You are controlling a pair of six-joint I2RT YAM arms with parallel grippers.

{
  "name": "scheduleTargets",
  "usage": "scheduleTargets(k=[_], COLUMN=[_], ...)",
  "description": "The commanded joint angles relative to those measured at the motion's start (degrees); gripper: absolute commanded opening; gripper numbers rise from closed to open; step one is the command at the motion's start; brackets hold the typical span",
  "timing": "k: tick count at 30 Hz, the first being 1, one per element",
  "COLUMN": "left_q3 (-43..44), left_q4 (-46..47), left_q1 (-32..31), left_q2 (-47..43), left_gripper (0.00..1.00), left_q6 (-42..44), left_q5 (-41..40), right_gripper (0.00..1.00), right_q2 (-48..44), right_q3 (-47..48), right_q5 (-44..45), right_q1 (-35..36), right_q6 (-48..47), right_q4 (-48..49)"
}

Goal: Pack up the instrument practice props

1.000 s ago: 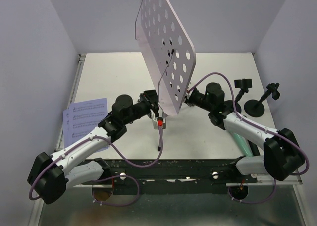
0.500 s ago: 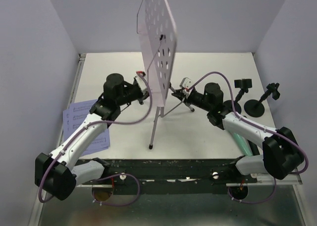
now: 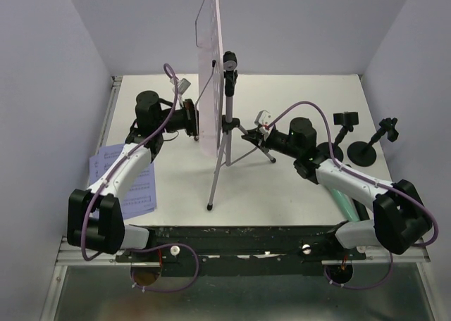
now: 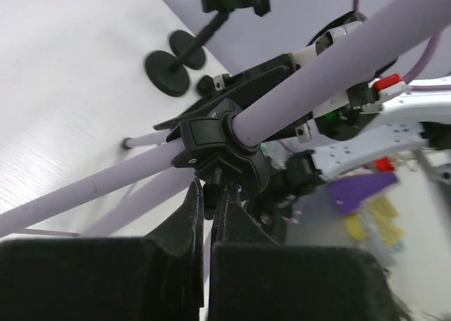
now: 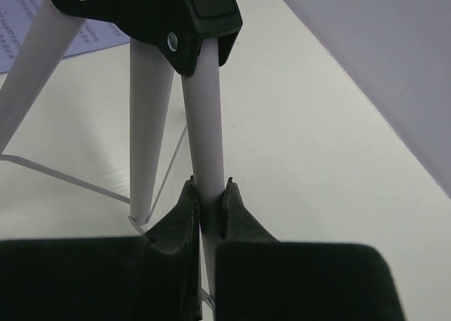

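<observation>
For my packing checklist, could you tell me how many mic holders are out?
2, both on the right: the right mic holder stands clear; the left mic holder has its base partly behind the right arm.

Table (image 3: 303,99): white, mid-frame.
Left edge: pages (image 3: 125,187), flat.
Centre: rack (image 3: 218,159), standing.
Right: holders (image 3: 364,153).
Lower right: green mic (image 3: 344,201).

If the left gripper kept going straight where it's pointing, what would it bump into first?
The black leg hub of the lilac music rack, right at the left gripper tips, which seem to pinch its small knob.
</observation>
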Motion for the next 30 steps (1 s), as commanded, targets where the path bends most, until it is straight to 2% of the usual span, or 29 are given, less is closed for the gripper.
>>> scheduleTargets(k=[1, 4, 6, 9, 16, 17, 19, 25, 30], left_q3=[-0.6, 1.8, 2.7, 3.0, 3.3, 3.7, 4.7, 4.1, 4.3], left_q4=[-1.9, -6.2, -7.1, -7.7, -8.2, -8.3, -9.9, -10.0, -12.1], left_q1=[7.0, 8.9, 9.8, 10.7, 10.1, 9.8, 8.3, 6.0, 5.9], left_q2=[9.3, 9.2, 8.2, 6.1, 3.8, 3.5, 2.9, 1.2, 1.2], left_gripper=[0.11, 0.51, 0.61, 0.66, 0.71, 0.77, 0.96, 0.96, 0.94], left_q6=[-18.1, -20.4, -19.1, -17.0, -12.6, -11.5, -7.6, -4.8, -3.1], left_q5=[4.4, 1.3, 0.1, -0.7, 1.0, 1.1, 1.2, 2.7, -0.1], right_gripper=[0.0, 0.0, 0.0, 0.0, 0.0, 0.0, 0.0, 0.0, 0.0], right_q2=[3.2, 3.1, 3.1, 3.3, 3.9, 4.0, 4.2, 4.2, 3.6], right_q3=[-3.9, -3.9, -3.9, -3.9, -3.8, -3.8, -3.7, -3.6, -3.9], right_q5=[-0.7, -0.8, -0.8, -0.8, -0.7, -0.7, -0.6, -0.7, -0.9], right_q1=[-0.8, -0.8, -0.8, -0.8, -0.8, -0.8, -0.8, -0.8, -0.8], right_q6=[7.3, 7.2, 7.2, 6.9, 6.6, 6.5, 6.5, 6.4, 6.3], right_q4=[-18.3, -18.4, -18.2, -17.9, -17.4, -17.5, -17.6, -17.7, -17.4])
